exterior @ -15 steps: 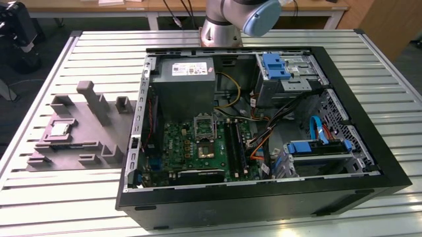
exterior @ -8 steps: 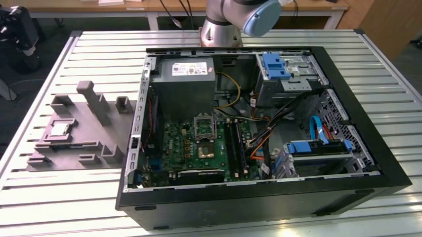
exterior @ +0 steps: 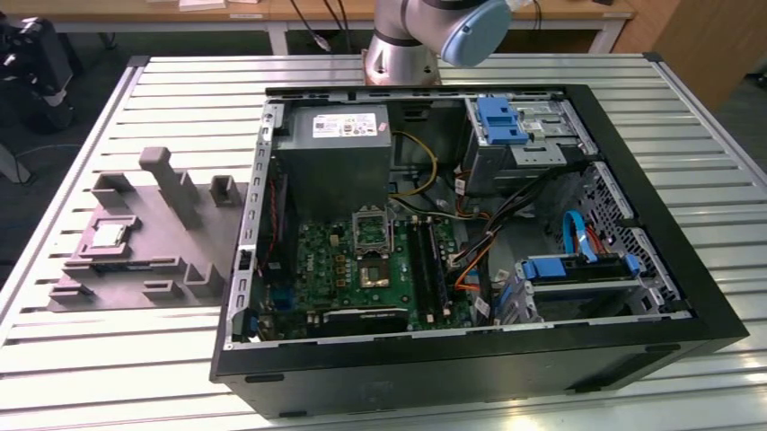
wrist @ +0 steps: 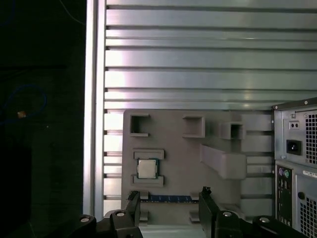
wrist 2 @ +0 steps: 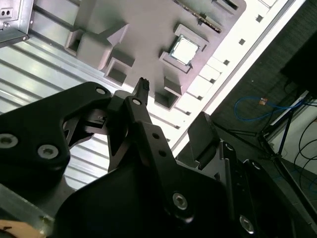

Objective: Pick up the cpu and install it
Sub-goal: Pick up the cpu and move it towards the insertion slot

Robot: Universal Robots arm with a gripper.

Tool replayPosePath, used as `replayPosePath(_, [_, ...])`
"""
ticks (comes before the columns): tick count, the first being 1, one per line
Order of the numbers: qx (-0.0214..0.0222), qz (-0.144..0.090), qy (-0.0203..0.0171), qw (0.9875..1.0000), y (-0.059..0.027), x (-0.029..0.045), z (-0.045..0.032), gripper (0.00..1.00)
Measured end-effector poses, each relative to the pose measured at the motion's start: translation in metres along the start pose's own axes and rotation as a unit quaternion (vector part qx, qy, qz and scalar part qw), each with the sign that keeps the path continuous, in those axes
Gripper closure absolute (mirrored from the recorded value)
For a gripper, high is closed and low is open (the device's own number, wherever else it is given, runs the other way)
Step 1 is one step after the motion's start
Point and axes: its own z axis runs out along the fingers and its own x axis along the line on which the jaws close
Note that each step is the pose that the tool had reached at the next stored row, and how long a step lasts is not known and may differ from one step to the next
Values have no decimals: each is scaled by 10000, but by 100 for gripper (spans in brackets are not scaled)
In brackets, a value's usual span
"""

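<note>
The cpu (exterior: 110, 235) is a small silvery square lying flat in a pocket of the grey fixture plate (exterior: 138, 269), at the exterior view's left beside the computer case. Both wrist views look down on the cpu (wrist: 146, 169) (wrist 2: 184, 49) from well above. My gripper (wrist: 168, 201) (wrist 2: 172, 106) is open, its two black fingers (wrist: 132, 204) spread apart with nothing between them, hovering apart from the chip. The metal-framed socket (exterior: 370, 231) sits on the green motherboard (exterior: 348, 269) inside the case.
The open black computer case (exterior: 671, 269) holds a grey power supply (exterior: 338, 148), blue drive brackets (exterior: 500, 121) and loose cables (exterior: 504, 224). The fixture plate has raised blocks (exterior: 168, 180) and a blue memory stick (wrist: 171, 198). The slatted metal table (exterior: 671, 90) drops off at its edge (wrist: 90, 99).
</note>
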Motion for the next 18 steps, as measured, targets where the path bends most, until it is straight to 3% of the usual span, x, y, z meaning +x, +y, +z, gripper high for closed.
replayPosePath(18, [0, 0, 2, 10000, -5, 4, 105, 41])
